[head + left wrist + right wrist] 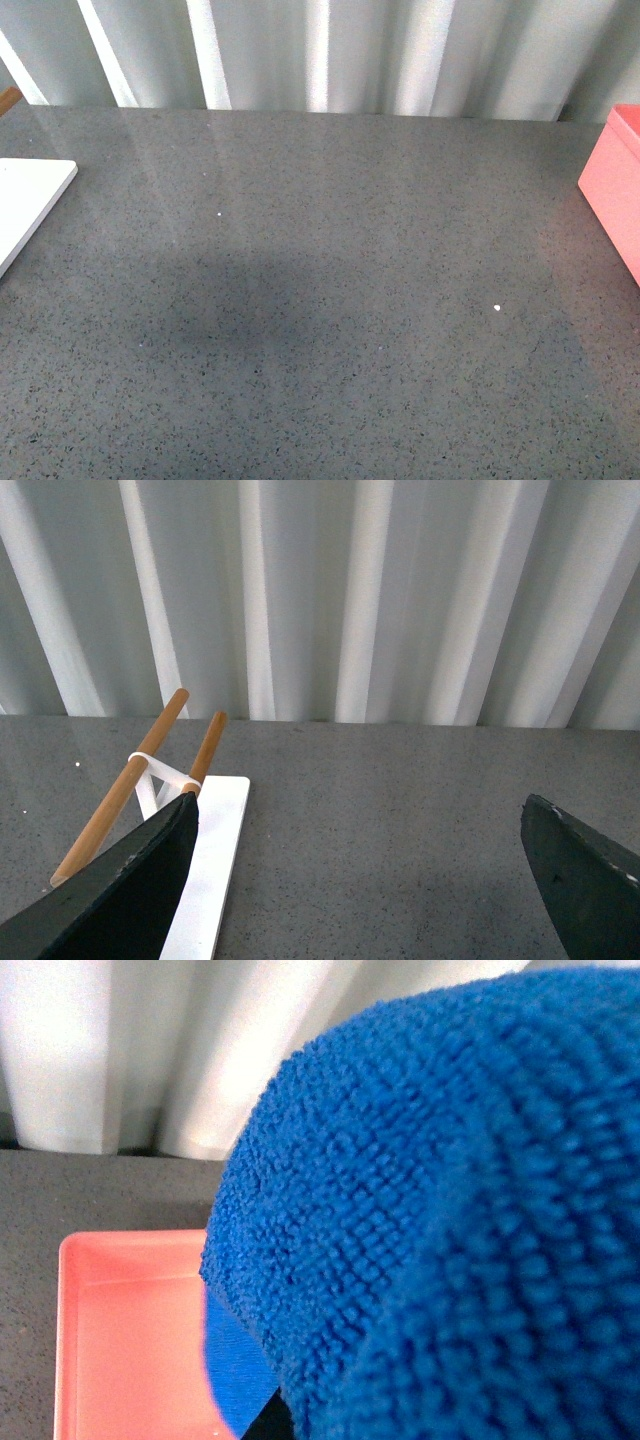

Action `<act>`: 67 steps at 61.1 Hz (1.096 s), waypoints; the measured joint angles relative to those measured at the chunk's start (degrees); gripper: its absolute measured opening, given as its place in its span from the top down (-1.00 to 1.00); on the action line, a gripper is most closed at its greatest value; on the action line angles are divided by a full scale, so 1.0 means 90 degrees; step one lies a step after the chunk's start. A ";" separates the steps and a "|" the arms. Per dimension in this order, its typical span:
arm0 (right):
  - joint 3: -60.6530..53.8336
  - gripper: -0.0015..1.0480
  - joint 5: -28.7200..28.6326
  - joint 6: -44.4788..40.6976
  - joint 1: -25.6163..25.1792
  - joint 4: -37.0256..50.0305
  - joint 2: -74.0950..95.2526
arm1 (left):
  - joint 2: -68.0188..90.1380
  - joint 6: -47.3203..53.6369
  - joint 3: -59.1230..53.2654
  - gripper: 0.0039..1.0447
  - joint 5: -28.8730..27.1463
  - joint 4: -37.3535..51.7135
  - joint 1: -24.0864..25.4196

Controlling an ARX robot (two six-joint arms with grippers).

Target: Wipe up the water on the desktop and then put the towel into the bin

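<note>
Two pincers: the left pincer (pixel 358 825) stands wide, its dark fingers (pixel 130 880) at the lower left and lower right corners of the left wrist view with the white board, the wooden rods and bare worktop between them. The right one carries the towel, and its fingers are hidden behind the cloth.
Towel: the towel (pixel 430 1210), bright blue and ribbed, is bunched close against the right wrist camera. It fills the right and centre of that frame and is raised off the worktop, partly over the bin.
Bin: the bin (pixel 130 1340) is salmon pink and shows at the lower left of the right wrist view, below the towel. What shows of its floor is bare. In the front view it is cut off by the right edge of the frame.
Worktop: the worktop (pixel 320 300) is dark grey, speckled and glossy. A darker shadowed patch sits left of centre in the front view, and two small white specks (pixel 497 307) lie well apart.
White board: the white board (pixel 25 200) lies flat at the left edge of the front view.
Wooden rods: two wooden rods (pixel 120 785) slant up from the board at the left of the left wrist view.
Backdrop: a pleated white curtain (pixel 320 50) runs across the top, behind the worktop's far edge.
</note>
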 joint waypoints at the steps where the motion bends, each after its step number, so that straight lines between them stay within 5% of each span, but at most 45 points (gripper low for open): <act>1: -0.0032 0.89 -0.0029 0.0000 -0.0036 -0.0032 0.0000 | 0.0000 0.0000 0.0000 -0.87 0.0000 0.0000 0.0000; 67: 0.0644 0.89 -0.1367 0.1226 -0.1231 -0.2977 0.0872 | 0.0000 0.0000 0.0000 -0.87 0.0000 0.0000 0.0000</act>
